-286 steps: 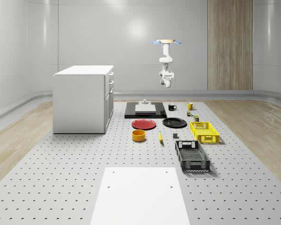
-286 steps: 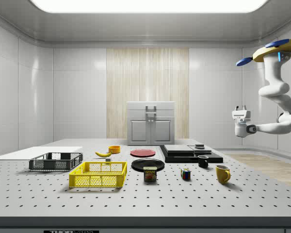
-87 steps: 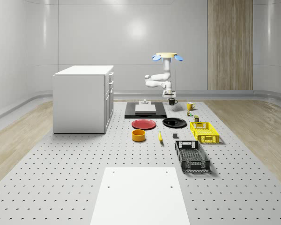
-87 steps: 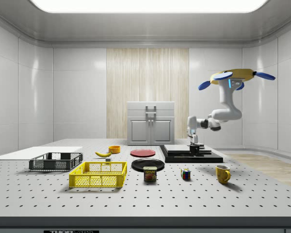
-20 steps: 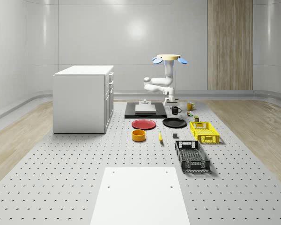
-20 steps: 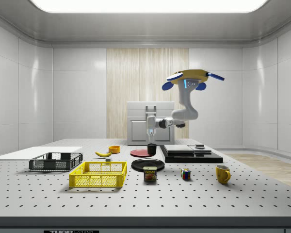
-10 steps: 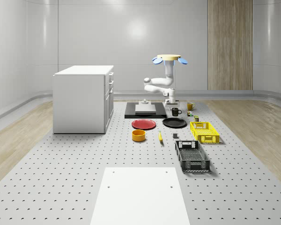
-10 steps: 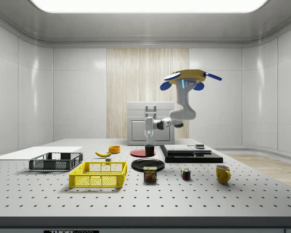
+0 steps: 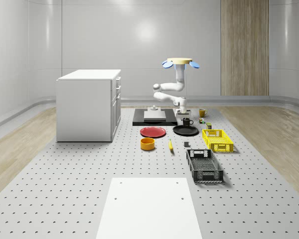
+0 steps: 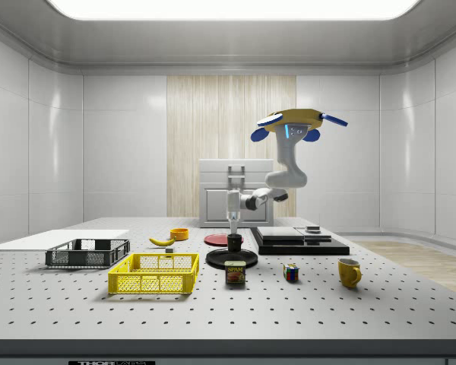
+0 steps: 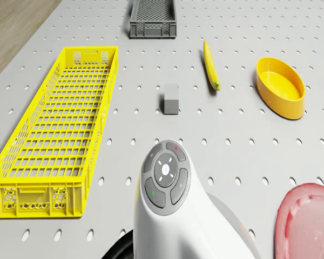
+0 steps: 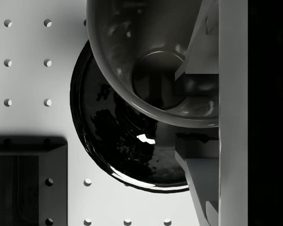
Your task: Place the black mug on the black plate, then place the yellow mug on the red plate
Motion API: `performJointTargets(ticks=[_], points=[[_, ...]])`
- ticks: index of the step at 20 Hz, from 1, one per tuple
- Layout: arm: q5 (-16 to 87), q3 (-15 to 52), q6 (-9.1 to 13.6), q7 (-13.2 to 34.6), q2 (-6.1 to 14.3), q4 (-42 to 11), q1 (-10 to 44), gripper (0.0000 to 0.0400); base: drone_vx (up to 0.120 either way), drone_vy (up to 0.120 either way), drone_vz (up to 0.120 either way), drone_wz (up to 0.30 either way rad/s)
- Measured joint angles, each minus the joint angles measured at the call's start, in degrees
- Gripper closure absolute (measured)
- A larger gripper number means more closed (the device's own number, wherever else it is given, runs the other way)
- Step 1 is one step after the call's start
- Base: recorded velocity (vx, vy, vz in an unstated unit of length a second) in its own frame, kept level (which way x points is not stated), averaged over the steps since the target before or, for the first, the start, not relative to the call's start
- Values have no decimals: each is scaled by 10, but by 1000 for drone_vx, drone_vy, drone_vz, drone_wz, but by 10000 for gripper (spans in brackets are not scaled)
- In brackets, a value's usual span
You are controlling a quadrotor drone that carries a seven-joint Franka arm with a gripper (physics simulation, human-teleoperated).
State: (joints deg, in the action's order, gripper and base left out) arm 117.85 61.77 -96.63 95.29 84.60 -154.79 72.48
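Side view: the gripper point(image 10: 233, 233) points straight down, its fingers clenched on the rim of the black mug point(image 10: 234, 242), which sits low over, or on, the black plate point(image 10: 231, 258); contact cannot be told. In the wrist view one finger point(image 12: 198, 47) reaches inside the mug point(image 12: 151, 61) and the plate point(image 12: 118, 136) lies below it. The drone point(image 10: 296, 120) hovers above the table, the arm reaching down to the plate. Just beyond the plate lies the red plate point(image 9: 153, 132); the yellow mug point(image 10: 349, 271) stands well apart, at the side view's right. Between mug and plate stand one can point(image 10: 235, 272) and one coloured cube point(image 10: 290, 272). Further out: one yellow crate point(image 11: 54, 129), one black crate point(image 9: 204, 166), one banana point(image 11: 210, 72), one yellow bowl point(image 11: 281, 86), one small grey block point(image 11: 171, 99), one white cabinet point(image 9: 88, 104). Two mugs, two plates, two crates in all.
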Motion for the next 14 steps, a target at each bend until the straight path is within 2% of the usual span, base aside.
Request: performJointTargets(ticks=[14], points=[[45, -49, -28, -31, -9, 34, -13, 290, 0, 0, 0, 0]])
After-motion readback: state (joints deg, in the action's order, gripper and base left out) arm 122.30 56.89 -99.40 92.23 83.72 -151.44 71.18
